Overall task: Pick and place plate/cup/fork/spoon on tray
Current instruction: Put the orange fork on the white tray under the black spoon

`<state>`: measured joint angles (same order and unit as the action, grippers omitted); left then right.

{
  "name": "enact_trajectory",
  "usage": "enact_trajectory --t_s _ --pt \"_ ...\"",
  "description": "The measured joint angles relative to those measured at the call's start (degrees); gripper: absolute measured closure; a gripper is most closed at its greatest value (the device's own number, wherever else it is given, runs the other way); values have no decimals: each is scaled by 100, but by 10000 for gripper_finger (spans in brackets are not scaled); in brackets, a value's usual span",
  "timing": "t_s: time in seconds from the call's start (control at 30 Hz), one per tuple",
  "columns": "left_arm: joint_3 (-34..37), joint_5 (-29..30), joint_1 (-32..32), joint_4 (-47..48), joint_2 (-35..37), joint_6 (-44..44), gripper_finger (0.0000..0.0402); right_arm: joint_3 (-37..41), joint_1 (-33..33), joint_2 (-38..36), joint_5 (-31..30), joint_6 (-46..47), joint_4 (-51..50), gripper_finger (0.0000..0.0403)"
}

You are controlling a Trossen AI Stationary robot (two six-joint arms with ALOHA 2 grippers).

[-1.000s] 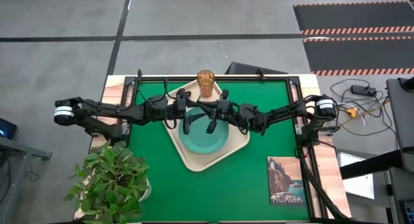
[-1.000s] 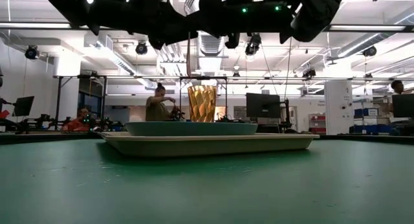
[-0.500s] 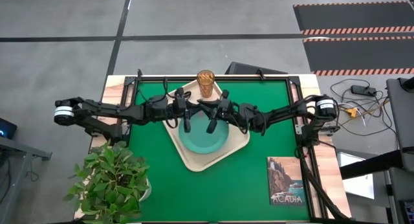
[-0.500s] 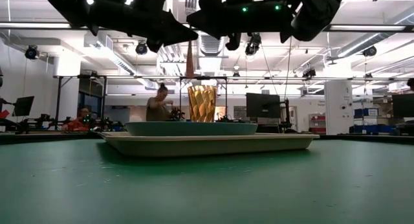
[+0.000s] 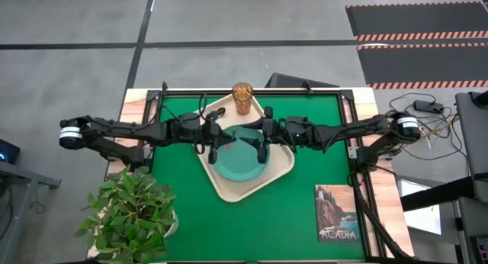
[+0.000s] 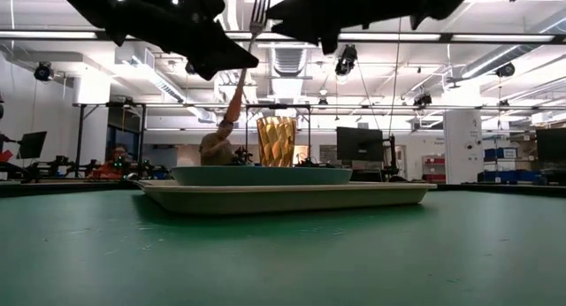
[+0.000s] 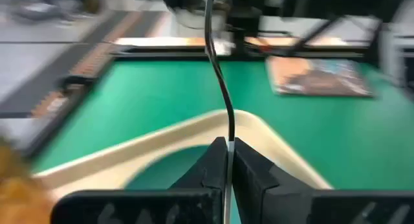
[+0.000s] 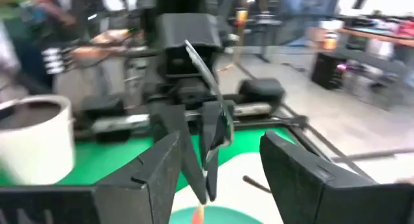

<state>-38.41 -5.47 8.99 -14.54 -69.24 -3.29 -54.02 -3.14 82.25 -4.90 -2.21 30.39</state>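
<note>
The cream tray [image 5: 229, 189] lies on the green mat, with the teal plate [image 5: 240, 169] on it and the amber cup [image 5: 242, 98] upright at its far corner. Above the plate my left gripper [image 5: 218, 146] is shut on the fork [image 6: 237, 98], which has silver tines and a red handle. My right gripper [image 5: 263, 152] stands open just to the right of it, also over the plate, with nothing between its fingers [image 8: 162, 166]. A slim dark thing [image 8: 253, 181] on the tray may be the spoon; I cannot tell. My left gripper pinches the fork's thin metal neck [image 7: 228, 141] between its two fingers, between tines and red handle. The fingers come from the table's left, slanting down, and lie across the fork. The fork is clear of the plate, tilted, tines [image 6: 259, 1] up and handle end [image 6: 230, 116] low.
A potted plant [image 5: 133, 210] stands at the table's near left corner. A picture book [image 5: 336, 212] lies at the near right. Bare green mat [image 5: 267, 226] stretches along the near side. People [image 6: 215, 147] sit in the room beyond the table.
My left gripper has shut on the fork. My right gripper has opened, let the fork go and drawn back toward the table's right edge. The fork, upright before, now tilts with its handle end swung toward the left.
</note>
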Motion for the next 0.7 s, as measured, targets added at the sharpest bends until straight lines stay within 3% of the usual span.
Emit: enact_trajectory --t_s 0.13,0.57,0.7 --pt "10 -555 -4 62 7 -2 401 0 2 -151 244 -159 -321 202" --pt "-17 -580 0 -138 -4 -4 401 -89 11 693 343 -226 964 203" --pt "-16 -578 0 -136 -6 -7 401 -430 11 961 346 -363 921 229"
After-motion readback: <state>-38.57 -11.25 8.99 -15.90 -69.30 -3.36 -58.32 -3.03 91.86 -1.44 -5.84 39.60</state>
